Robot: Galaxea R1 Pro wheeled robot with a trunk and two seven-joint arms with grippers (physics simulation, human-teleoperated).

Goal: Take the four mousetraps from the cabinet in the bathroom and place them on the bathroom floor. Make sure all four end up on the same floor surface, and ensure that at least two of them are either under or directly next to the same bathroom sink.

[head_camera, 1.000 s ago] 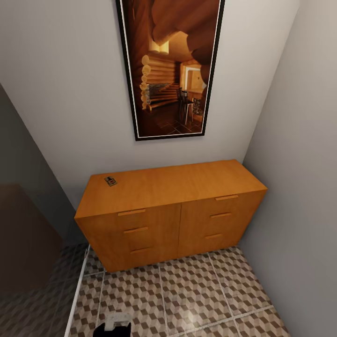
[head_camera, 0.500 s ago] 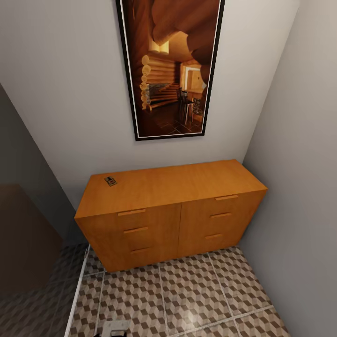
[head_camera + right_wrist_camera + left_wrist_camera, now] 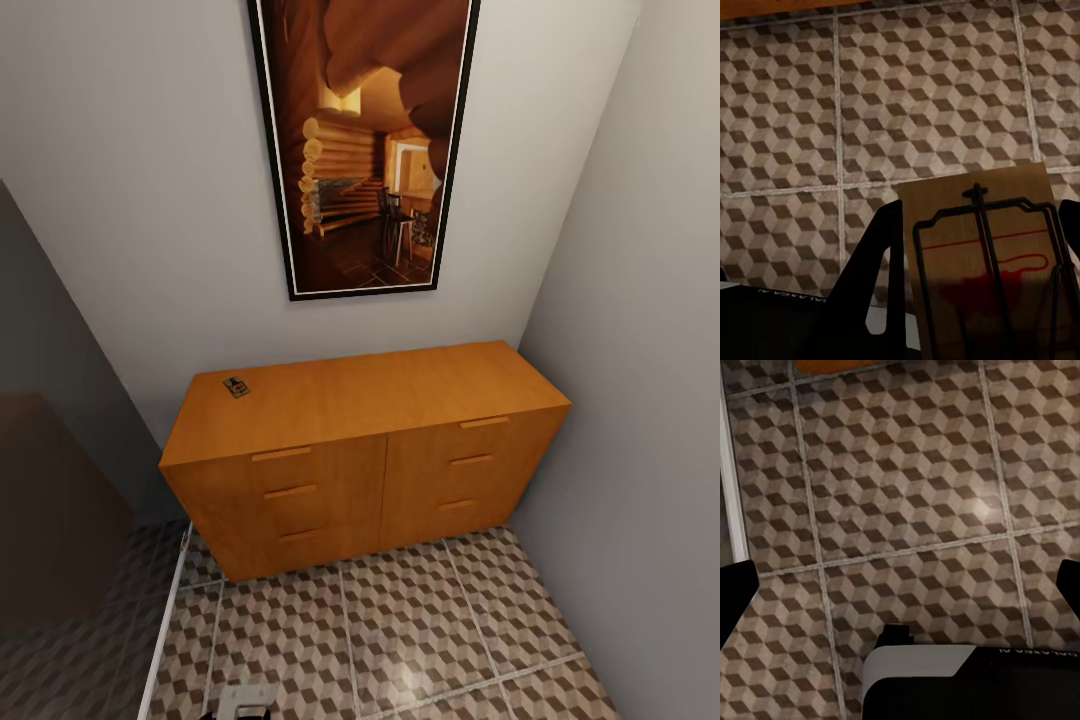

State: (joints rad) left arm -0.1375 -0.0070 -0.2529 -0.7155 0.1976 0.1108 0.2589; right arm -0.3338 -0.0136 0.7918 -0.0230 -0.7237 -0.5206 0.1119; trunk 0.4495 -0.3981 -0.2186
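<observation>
Right gripper (image 3: 979, 300) is clamped on a mousetrap (image 3: 982, 262) above the bathroom floor (image 3: 907, 97). Left gripper's (image 3: 900, 592) fingers are spread wide. Another mousetrap (image 3: 236, 387) sits at the cabinet's (image 3: 360, 400) back-left corner.

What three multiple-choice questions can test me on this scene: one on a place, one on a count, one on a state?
1. Where does the small mousetrap in the head view lie?
A. On top of the cabinet, near its left rear corner
B. On the tiles
C. In an open drawer

2. How many bar handles show on the cabinet front?
A. Four
B. Six
C. Eight

3. What is the state of the right hand?
A. Open and empty
B. Shut on a handle
C. Holding a second mousetrap

Key: 1 A, the trap sits on the orange-brown top. 2 B, there are three handles on each half. 3 C, the right wrist view shows the tan board with its wire between the dark fingers, above the tiles.
</observation>
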